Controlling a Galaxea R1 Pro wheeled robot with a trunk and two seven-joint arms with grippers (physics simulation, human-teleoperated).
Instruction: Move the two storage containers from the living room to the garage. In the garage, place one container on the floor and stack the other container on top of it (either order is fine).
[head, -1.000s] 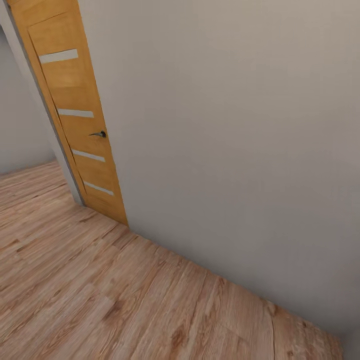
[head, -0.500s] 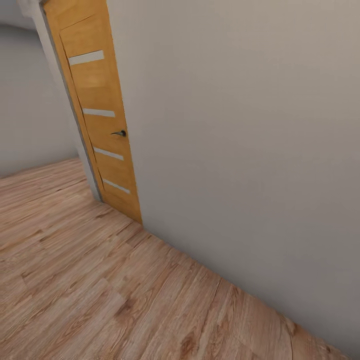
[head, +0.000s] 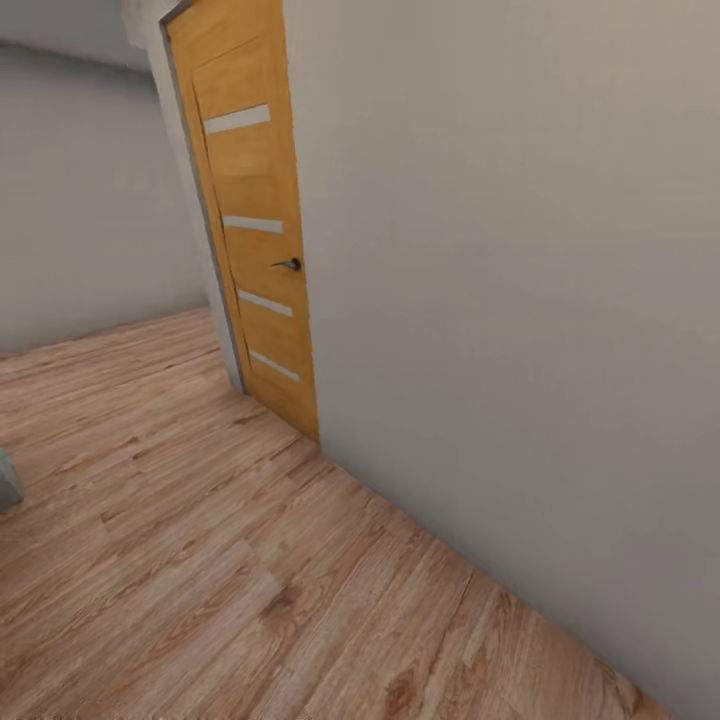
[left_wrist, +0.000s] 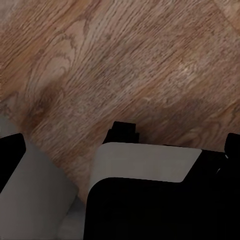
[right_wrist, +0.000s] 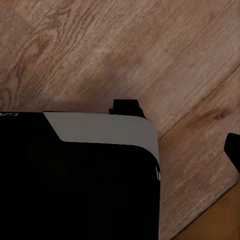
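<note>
An oak door (head: 255, 235) with four frosted strips and a dark handle (head: 289, 265) stands in a pale grey wall (head: 520, 280), above a light wood-plank floor (head: 200, 560) — no writing on any of it. Each wrist view looks down on planks past a black-and-grey body; the left gripper (left_wrist: 175, 137) and right gripper (right_wrist: 180, 125) have fingers spread apart, holding nothing. A few cropped white letters at the right wrist view's edge are unreadable.

One oak door (head: 255, 240) with four frosted strips and one dark handle (head: 288, 265) stands in one pale wall (head: 500, 300) above one wood-plank floor (head: 200, 560).
</note>
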